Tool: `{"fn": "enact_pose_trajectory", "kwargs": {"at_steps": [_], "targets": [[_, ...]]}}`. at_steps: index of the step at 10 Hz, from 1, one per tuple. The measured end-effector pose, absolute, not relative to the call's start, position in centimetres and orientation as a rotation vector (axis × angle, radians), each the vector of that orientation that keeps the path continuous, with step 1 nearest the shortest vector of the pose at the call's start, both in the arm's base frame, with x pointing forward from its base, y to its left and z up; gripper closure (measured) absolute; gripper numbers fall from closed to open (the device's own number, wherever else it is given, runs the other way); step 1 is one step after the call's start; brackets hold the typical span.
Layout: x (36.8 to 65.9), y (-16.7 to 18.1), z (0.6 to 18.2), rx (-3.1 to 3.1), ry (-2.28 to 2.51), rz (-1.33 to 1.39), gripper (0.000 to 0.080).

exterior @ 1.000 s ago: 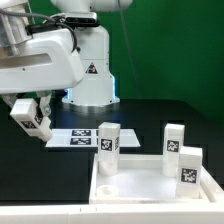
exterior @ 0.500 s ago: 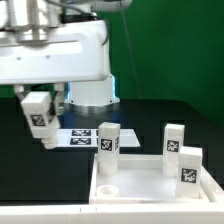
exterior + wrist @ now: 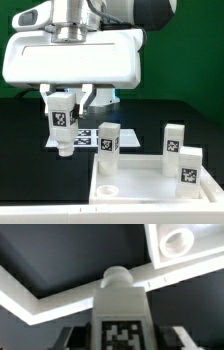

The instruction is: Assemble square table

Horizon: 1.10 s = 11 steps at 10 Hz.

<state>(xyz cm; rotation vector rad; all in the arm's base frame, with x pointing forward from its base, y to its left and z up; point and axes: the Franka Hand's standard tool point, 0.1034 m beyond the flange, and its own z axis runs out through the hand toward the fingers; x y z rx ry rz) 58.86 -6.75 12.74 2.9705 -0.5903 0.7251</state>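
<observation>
A: So, what stands nearest in the exterior view?

B: The square top (image 3: 145, 180) lies at the front, on the exterior view's right side of the black tabletop (image 3: 30, 170). It is white, with a raised rim, and one round corner socket (image 3: 107, 186) shows near its front corner.

A: And the legs?

B: Three stand upright. One tagged leg (image 3: 188, 167) is on the top at the exterior view's right. A second leg (image 3: 108, 147) is at the top's far corner towards the exterior view's left, and a third leg (image 3: 174, 139) stands at the far edge; if it is on the top or just behind it, I cannot tell.

A: Where is the tool?

B: The tool (image 3: 64, 112) hangs above the tabletop, to the exterior view's left of the top. Its fingers are closed on a fourth leg (image 3: 63, 125), which points down, its tag facing the camera. The lower end is in the air above the black tabletop, touching nothing.

A: Does the wrist view agree?

B: Yes. The held leg (image 3: 122, 303) runs away from the camera between the two dark fingers (image 3: 70, 335), and beyond it I see the top's rim and a socket (image 3: 177, 241).

A: And farthest away?

B: The white robot base (image 3: 104, 97), mostly hidden behind the arm, before a green wall.
</observation>
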Motion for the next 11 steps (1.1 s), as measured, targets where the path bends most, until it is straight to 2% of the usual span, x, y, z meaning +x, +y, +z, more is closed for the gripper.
{"fn": "enact_pose_trajectory", "kwargs": {"at_steps": [2, 4, 5, 6, 11], "targets": [[59.0, -6.3, 12.6, 2.978, -0.628, 0.716, 0.0517], [61.2, -2.7, 12.7, 3.014, -0.69, 0.714, 0.0517], [62.0, -1.8, 11.8, 3.014, -0.671, 0.709, 0.0517], [62.4, -1.3, 11.0, 3.015, -0.656, 0.703, 0.0517], [62.5, -1.0, 10.9, 3.018, -0.638, 0.696, 0.0517]]}}
